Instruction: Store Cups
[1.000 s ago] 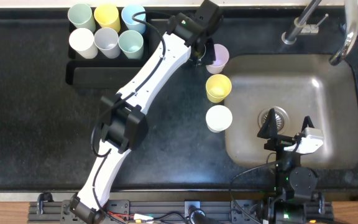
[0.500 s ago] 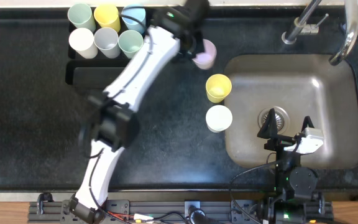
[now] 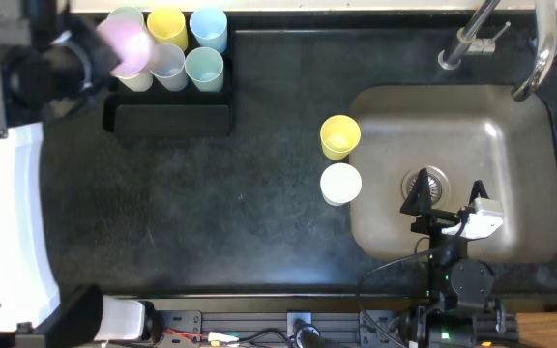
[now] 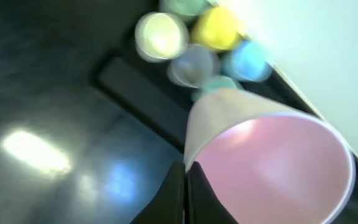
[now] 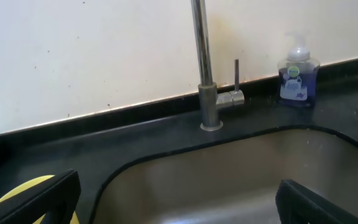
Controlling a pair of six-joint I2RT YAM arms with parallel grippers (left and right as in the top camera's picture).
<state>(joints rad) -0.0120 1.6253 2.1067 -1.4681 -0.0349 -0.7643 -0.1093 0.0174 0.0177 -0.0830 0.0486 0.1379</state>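
Pink cup (image 3: 127,41) held raised above the cup tray (image 3: 167,118), ready to be set down.
The cup's wall is pinched by the left gripper (image 4: 185,186). A free spot must be lined up beside the crowded stored cups (image 3: 204,66) before lowering. A yellow cup (image 3: 339,136) and a white cup (image 3: 340,184) are yet to be stored from beside the sink (image 3: 511,126), over which the right gripper (image 3: 446,200) is held open.

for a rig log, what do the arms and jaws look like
The left arm has broad white shells with black joint housings. The right arm is mostly black, with a white block near its wrist, black cables and a green light at its base. Both have black jaws.
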